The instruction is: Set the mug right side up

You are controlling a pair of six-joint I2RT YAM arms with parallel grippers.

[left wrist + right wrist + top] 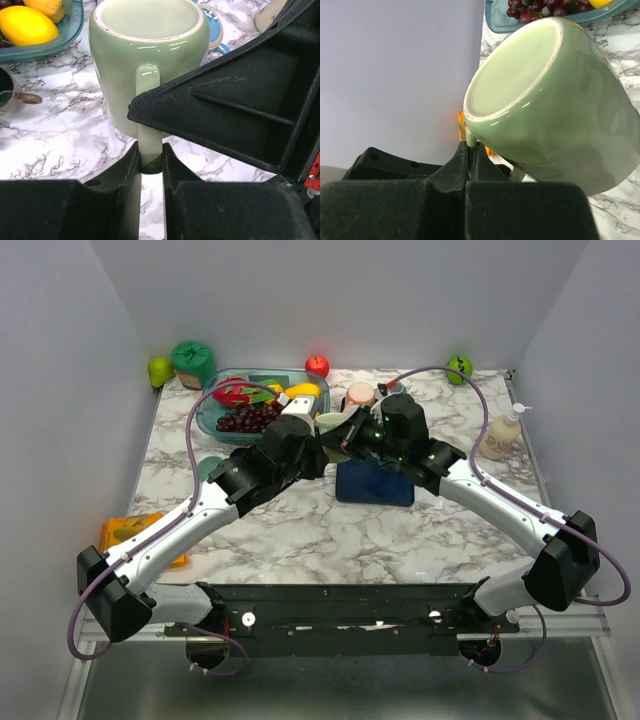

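Observation:
A pale green mug (150, 55) hangs between both arms at the middle of the table (300, 530), its base turned up toward the cameras and its body tilted. Its handle points at my left gripper (150, 162), whose jaws press on the handle's lower end from both sides. My right gripper (471, 150) is shut on the upper part of the same handle, just under the mug's base (515, 65). In the top view the mug (332, 423) shows only partly, between the left gripper (318, 445) and the right gripper (352, 435). The mug's mouth is hidden.
A teal tray (212, 418) of fruit stands at the back left, with a pink cup (360, 395) beside it. A dark blue mat (375, 485) lies under the grippers. A soap bottle (503, 432) is at the right edge, an orange packet (125, 532) at the left, and a small brown cup (7, 95) nearby.

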